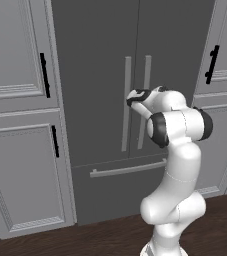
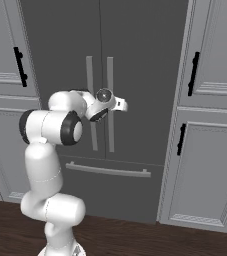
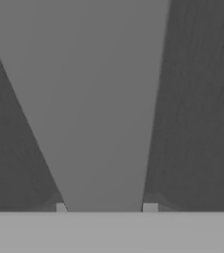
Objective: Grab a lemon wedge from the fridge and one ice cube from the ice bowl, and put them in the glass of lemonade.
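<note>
Pincer clamped on a fridge handle

Pincer (image 3: 106,208) grips one of the fridge's two long upright bar handles (image 3: 91,99): in the hand view the pale bar runs up from between the two fingertips (image 3: 60,207), which sit against its edges. From the right base view it looks to be the right-hand bar (image 2: 110,110), though the hand hides the contact. Both fridge (image 1: 95,55) doors are closed. The arm rises from the floor before the fridge, elbow bent at mid-door height, forearm reaching level toward the handles.

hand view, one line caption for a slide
Gripper closed around the fridge's grey bar handle, doors not yet opened.
</note>
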Robot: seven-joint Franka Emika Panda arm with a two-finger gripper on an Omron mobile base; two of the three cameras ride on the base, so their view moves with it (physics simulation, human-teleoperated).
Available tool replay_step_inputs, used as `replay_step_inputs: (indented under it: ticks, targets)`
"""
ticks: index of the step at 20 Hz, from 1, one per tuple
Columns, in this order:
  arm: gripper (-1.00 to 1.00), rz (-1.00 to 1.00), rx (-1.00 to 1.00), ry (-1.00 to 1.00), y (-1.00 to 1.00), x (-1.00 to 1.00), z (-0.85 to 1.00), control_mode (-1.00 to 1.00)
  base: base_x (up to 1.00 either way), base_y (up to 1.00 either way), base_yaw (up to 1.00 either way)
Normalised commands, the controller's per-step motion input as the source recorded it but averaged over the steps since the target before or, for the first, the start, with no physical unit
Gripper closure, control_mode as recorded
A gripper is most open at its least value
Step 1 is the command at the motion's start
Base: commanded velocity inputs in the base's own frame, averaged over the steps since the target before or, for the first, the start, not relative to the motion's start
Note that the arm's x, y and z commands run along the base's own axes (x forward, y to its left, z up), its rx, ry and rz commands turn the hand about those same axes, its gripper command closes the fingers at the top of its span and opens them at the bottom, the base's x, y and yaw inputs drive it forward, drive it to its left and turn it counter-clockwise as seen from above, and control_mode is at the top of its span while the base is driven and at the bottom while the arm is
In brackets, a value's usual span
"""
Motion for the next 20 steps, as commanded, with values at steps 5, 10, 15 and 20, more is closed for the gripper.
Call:
replay_step_inputs:
  ticks: [5, 10, 15, 20]
  targets:
    - [1.00, -0.04, 0.00, 0.00, -0.72, 0.00, 0.05, -1.00, 0.00, 0.00, 0.00]
    - [1.00, -0.07, 0.00, 0.00, -0.79, -0.07, 0.00, -1.00, 0.00, 0.00, 0.00]
    - [1.00, -0.07, 0.00, 0.00, -0.93, -0.27, 0.00, -1.00, 0.00, 0.00, 0.00]
    - [1.00, -0.07, 0.01, 0.00, -1.00, -0.73, 0.00, -1.00, 0.00, 0.00, 0.00]
